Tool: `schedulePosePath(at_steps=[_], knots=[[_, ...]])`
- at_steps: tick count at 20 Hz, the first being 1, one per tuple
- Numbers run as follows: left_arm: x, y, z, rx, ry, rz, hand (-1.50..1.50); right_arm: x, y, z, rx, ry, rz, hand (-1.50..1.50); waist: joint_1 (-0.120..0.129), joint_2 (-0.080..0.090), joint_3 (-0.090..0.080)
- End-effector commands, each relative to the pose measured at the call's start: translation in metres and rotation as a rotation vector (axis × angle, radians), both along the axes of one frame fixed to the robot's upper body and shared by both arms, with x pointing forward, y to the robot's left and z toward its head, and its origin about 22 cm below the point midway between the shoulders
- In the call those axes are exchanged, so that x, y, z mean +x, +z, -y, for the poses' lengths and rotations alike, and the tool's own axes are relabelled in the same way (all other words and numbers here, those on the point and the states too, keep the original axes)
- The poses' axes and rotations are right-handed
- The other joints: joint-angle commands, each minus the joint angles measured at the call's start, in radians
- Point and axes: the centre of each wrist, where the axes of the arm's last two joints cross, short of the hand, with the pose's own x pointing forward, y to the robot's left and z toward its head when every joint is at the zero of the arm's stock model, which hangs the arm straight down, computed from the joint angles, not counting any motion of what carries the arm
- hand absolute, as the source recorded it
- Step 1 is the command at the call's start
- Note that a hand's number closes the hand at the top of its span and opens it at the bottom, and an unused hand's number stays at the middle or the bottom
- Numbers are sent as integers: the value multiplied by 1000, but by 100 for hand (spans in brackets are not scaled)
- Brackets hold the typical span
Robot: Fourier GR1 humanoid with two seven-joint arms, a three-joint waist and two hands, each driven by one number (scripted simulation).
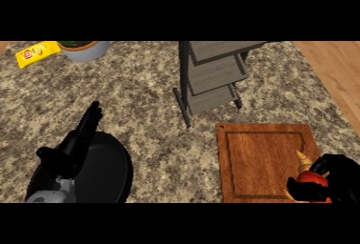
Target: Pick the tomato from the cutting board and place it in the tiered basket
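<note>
We count one tomato, at the right edge of the one cutting board, with our right hand curled around it. Our left hand has straight fingers over one dark pan. One tiered basket, one pot and one yellow bag, with writing we cannot read, stand along the counter's far edge.

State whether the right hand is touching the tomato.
Touching. In the head view, the right hand curls its fingers around the tomato at the cutting board's lower right corner.

Tiered basket behind cutting board, pan left.
</note>
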Motion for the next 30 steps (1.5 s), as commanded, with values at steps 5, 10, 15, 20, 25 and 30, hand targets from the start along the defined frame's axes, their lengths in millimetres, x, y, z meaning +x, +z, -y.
schedulePosePath(at_steps=[5, 10, 15, 20, 25, 30], knots=[[-8, -9, 3, -9, -1, -33, 0, -34, 87, -27, 111, -339, 457, 150, 6, -1, -8], [0, -4, 17, -15, -57, -22, 0, -59, 133, -39, -12, -338, 661, 150, 64, 21, -10], [7, 2, 19, -7, -95, -12, 0, -52, 147, -52, -23, -336, 694, 150, 94, 22, -11], [6, -2, 31, -20, -141, -19, 0, -26, 164, -64, -31, -370, 756, 150, 136, 30, -11], [13, 2, 37, -12, -173, -5, 0, 4, 185, -72, -39, -408, 772, 150, 159, 38, -7], [11, 0, 38, -32, -179, -11, 0, 37, 217, -77, -23, -448, 779, 150, 190, 38, -2]])
